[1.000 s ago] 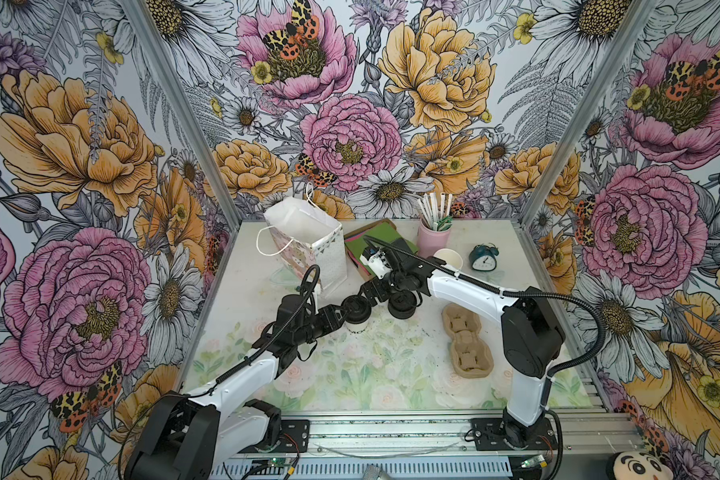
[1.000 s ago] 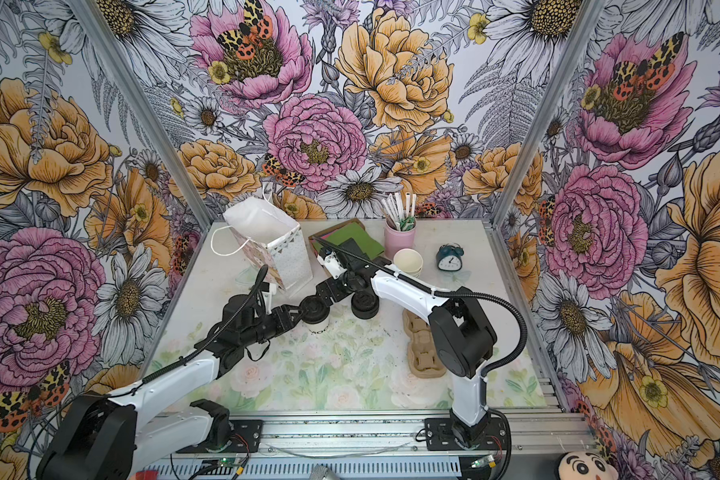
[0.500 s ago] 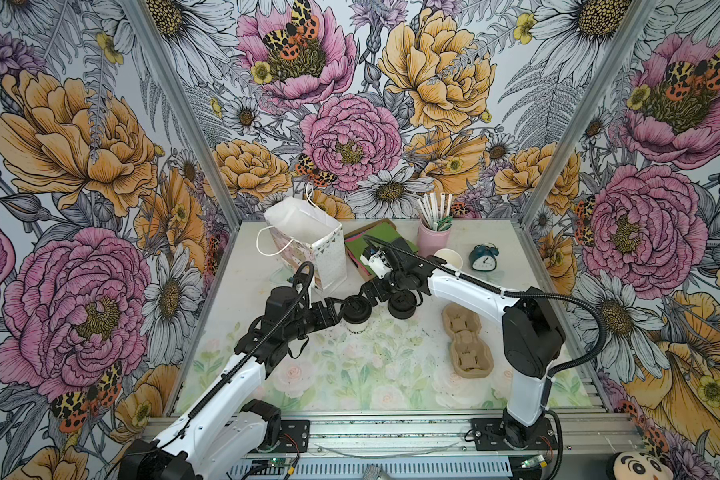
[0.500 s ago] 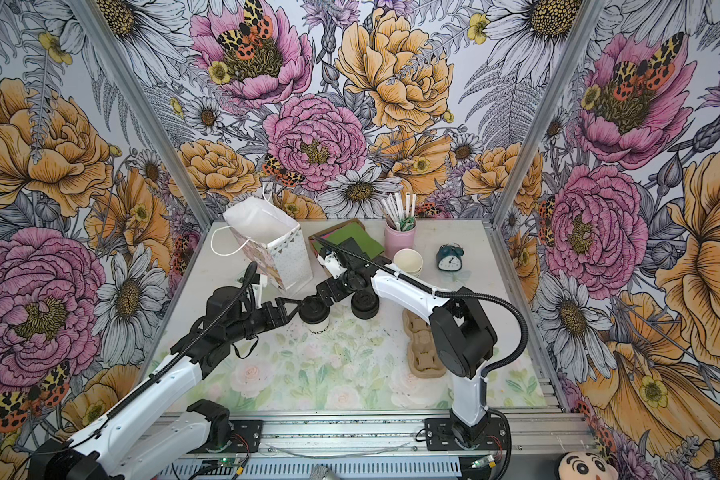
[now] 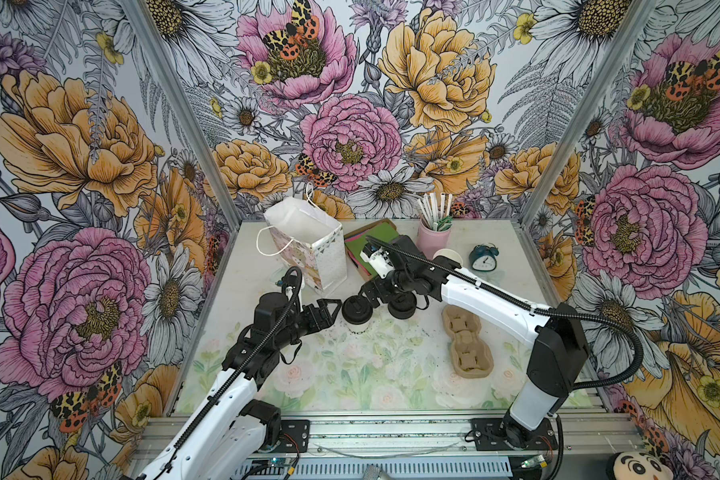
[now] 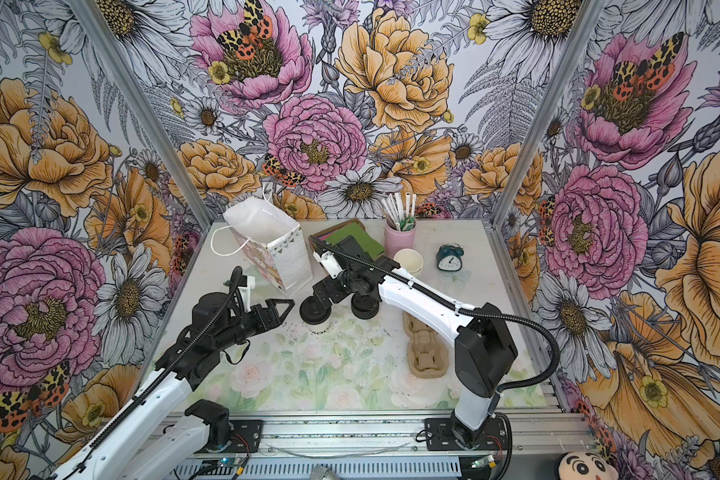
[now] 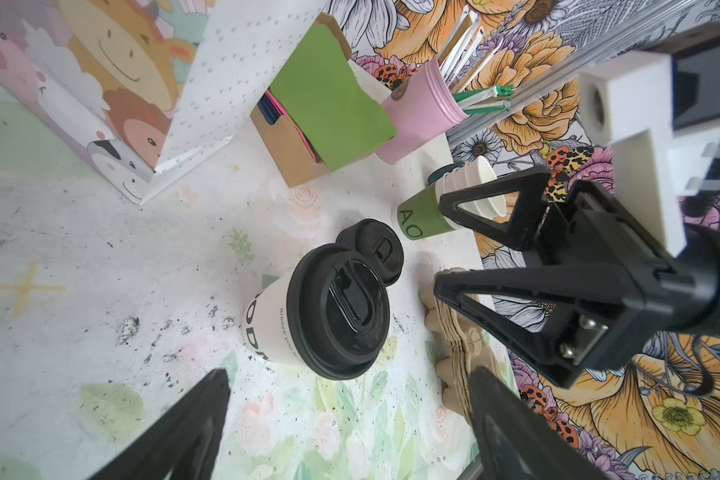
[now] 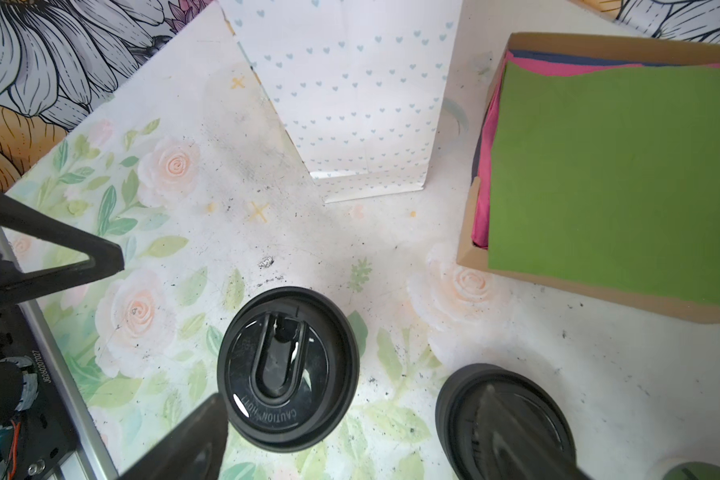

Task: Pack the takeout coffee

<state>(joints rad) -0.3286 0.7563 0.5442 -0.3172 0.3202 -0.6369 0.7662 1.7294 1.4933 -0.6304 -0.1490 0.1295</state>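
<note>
Blurred black fingers (image 8: 516, 449) crowd the right wrist view, one hiding part of the squat black plastic lid stack (image 8: 454, 411).

One lidded coffee (image 5: 356, 311), one gift bag (image 5: 312, 249), one clock (image 5: 484, 259), one lid pile (image 5: 402, 309)

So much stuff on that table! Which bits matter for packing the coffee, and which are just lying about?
For the job: takeout coffee, paper gift bag, probably the cardboard cup carrier.
Lying about: spare lids, lidless cup stack, pink straw holder, napkin box, alarm clock.
</note>
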